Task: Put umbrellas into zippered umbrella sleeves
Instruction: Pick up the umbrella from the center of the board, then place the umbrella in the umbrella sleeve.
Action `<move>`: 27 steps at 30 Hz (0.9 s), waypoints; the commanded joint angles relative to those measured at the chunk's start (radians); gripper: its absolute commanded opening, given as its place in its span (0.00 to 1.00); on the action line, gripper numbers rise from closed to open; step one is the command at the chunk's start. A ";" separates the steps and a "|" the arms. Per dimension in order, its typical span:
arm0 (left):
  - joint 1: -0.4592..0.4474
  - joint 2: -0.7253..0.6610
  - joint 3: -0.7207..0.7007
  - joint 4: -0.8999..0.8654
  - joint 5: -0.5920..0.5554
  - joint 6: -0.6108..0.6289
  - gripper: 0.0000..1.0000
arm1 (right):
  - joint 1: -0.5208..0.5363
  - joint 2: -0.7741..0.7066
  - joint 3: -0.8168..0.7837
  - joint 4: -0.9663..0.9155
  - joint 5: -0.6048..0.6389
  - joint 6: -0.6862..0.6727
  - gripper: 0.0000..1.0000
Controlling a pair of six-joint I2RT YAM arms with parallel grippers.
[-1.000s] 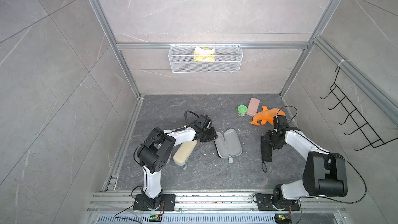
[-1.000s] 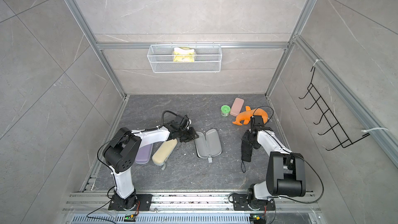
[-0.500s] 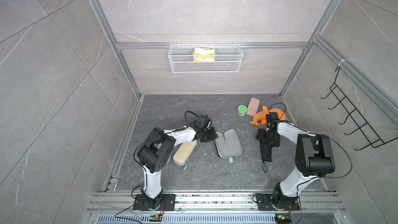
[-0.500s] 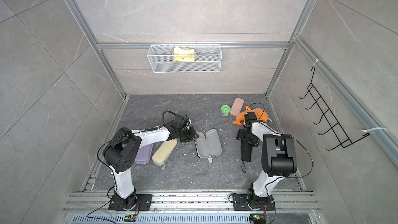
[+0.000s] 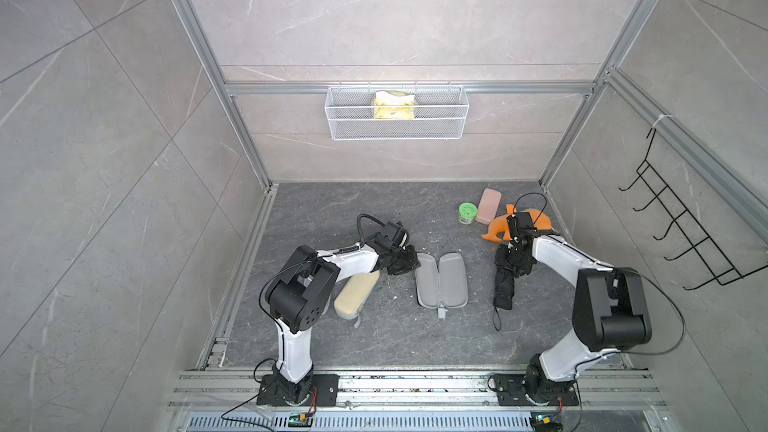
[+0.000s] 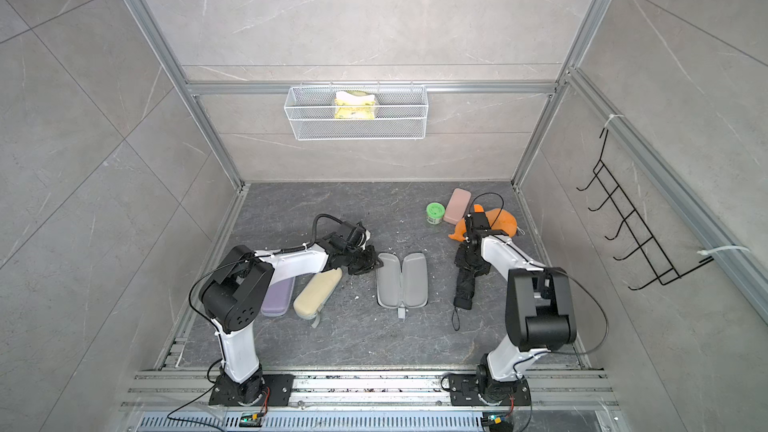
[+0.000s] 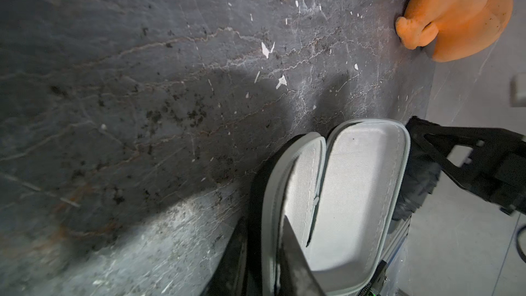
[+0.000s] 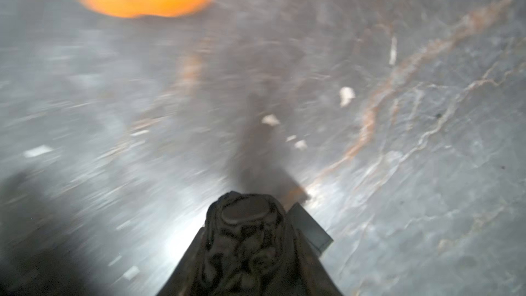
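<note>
Three sleeves, both top views taken together:
- open sleeve, one: black shell, grey lining, halves spread flat mid-floor, grey strap toward the robot bases.
- cream sleeve, one: zipped shut, partly under the left arm.
- lilac sleeve, one: shut, just beside the cream one, seen in a top view only.
- black umbrella, one: folded, stubby, stretched out near the open sleeve but apart from it, wrist cord trailing toward the bases.
- left gripper: at the open sleeve's far corner.
- right gripper: over the umbrella's far end.
- orange plush toy, green jar, pink case: one each, grouped far right.

Left wrist view: open sleeve, one, pale woven lining, zip track round each rim. The left gripper has its jaws nearly together, one finger inside and one outside the nearer half's wall, pinching it.

Right wrist view, blurred: black umbrella, one, crumpled fabric, round end cap. It fills the right gripper, whose fingers press its sides.
</note>
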State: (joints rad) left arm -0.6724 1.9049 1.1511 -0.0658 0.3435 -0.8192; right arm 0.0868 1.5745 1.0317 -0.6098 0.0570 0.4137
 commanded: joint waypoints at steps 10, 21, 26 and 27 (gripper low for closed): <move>-0.063 -0.029 -0.042 0.069 -0.072 -0.147 0.13 | 0.419 -0.130 0.268 0.050 0.219 0.352 0.27; -0.099 -0.026 -0.080 0.143 -0.105 -0.322 0.09 | 0.626 -0.032 0.144 0.349 0.530 0.232 0.23; -0.099 -0.047 -0.115 0.169 -0.116 -0.363 0.05 | 0.647 -0.002 0.063 0.360 0.517 0.212 0.21; -0.099 -0.049 -0.117 0.171 -0.122 -0.366 0.04 | 0.659 0.002 0.053 0.348 0.522 0.201 0.20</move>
State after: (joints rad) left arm -0.7734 1.9041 1.0416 0.0555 0.2359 -1.1347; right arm 0.7273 1.5829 1.1030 -0.3176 0.5182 0.6529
